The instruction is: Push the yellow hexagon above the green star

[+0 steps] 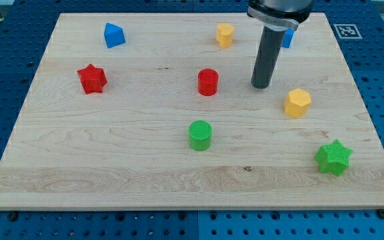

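The yellow hexagon lies on the wooden board at the view's right, a little above the middle height. The green star lies near the board's lower right corner, below and to the right of the hexagon. My tip rests on the board up and to the left of the yellow hexagon, a short gap away from it and not touching it. The rod rises from there to the view's top edge.
A red cylinder stands left of my tip. A green cylinder is at lower centre. A red star and a blue block lie at the left. A second yellow block lies at top centre. A blue block shows partly behind the rod.
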Robot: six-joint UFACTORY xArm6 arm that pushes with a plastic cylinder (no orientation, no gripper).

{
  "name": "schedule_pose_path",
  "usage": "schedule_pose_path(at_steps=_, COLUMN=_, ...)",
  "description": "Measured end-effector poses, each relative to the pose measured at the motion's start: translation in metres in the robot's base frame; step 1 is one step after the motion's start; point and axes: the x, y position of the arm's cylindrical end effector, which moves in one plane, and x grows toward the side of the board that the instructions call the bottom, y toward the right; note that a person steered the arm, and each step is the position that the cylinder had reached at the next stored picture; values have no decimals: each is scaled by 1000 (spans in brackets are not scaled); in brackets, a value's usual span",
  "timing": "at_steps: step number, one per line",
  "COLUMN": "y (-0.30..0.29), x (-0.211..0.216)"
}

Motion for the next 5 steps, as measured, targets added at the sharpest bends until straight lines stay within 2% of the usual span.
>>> schedule_pose_path(at_steps=2, y=-11, x=-4)
schedule_pose_path(at_steps=4, y=-9, x=11)
schedule_pose_path(at_steps=5, y=26, x=21)
